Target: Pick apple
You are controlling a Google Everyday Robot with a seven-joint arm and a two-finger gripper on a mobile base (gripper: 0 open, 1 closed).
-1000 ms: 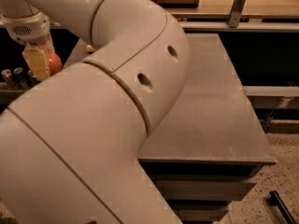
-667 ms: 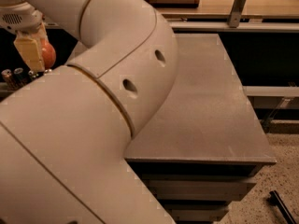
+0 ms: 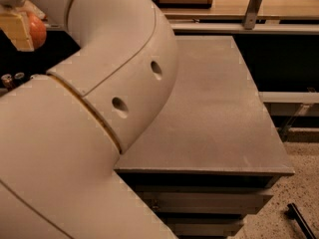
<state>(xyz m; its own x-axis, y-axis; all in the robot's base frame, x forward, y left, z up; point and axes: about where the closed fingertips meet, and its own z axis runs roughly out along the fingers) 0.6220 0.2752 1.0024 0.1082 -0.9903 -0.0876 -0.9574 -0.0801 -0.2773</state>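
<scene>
In the camera view we find the gripper (image 3: 25,33) higher and closer to the top left corner than a second ago, clamped on the apple (image 3: 39,31), which rides up with it. We judge the pick made, with only the lift left to finish. The robot's own arm (image 3: 114,73) fills the left half above the grey table (image 3: 214,118) and hides what lies beneath the gripper, with two small capped objects (image 3: 12,77) peeking out beside it.
</scene>
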